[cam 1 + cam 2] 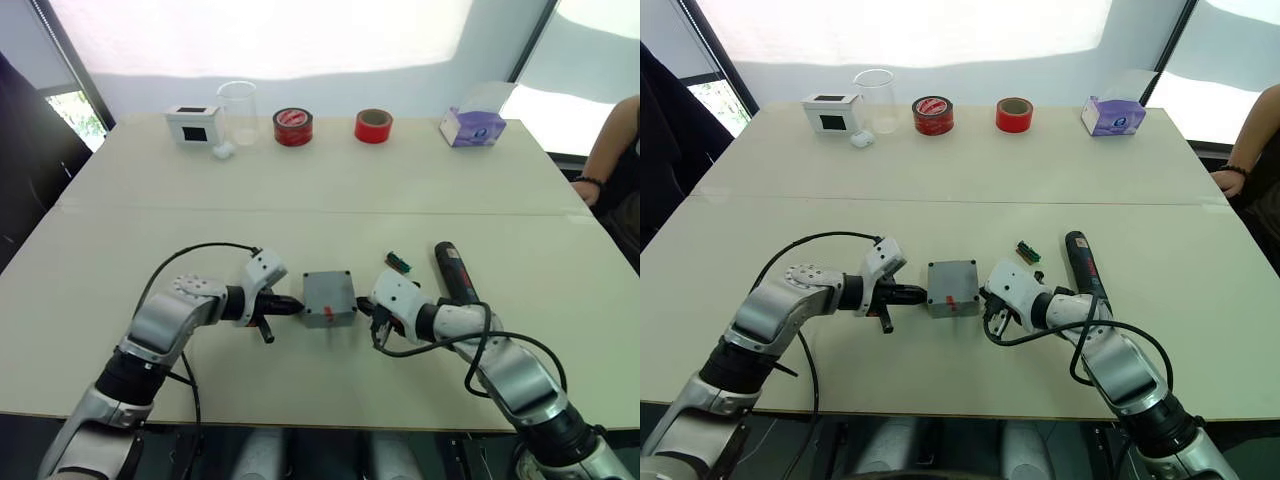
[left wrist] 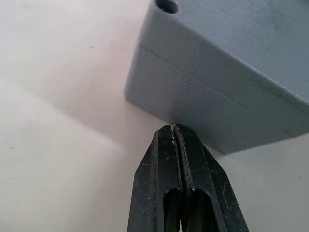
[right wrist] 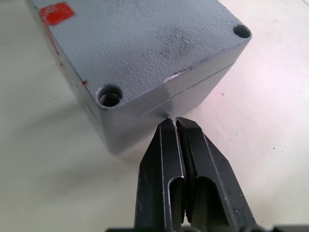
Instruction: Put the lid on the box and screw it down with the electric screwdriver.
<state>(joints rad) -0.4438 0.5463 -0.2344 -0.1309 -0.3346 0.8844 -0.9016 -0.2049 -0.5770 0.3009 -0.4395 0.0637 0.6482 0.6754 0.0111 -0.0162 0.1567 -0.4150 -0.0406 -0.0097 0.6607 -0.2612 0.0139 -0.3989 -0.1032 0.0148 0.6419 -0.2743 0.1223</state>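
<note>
The grey box point(image 1: 328, 303) stands near the table's front middle, with the lid point(image 3: 145, 43) seated flat on top and a red mark point(image 3: 56, 13) at one edge of the lid. Open screw holes show at the lid's corners. My left gripper point(image 1: 290, 305) is shut and empty, its tip against the box's left side by the seam point(image 2: 193, 92). My right gripper point(image 1: 365, 308) is also shut and empty, its tip at the box's right side. The black electric screwdriver point(image 1: 455, 272) lies on the table to the right of the box, apart from both grippers.
A small green bit holder point(image 1: 400, 263) lies beside the screwdriver. Along the far edge stand a white box with a black window point(image 1: 193, 124), a clear beaker point(image 1: 238, 112), two red tape rolls point(image 1: 292, 127) point(image 1: 373, 126) and a tissue box point(image 1: 473, 127). A person's arm point(image 1: 610, 150) is at the right.
</note>
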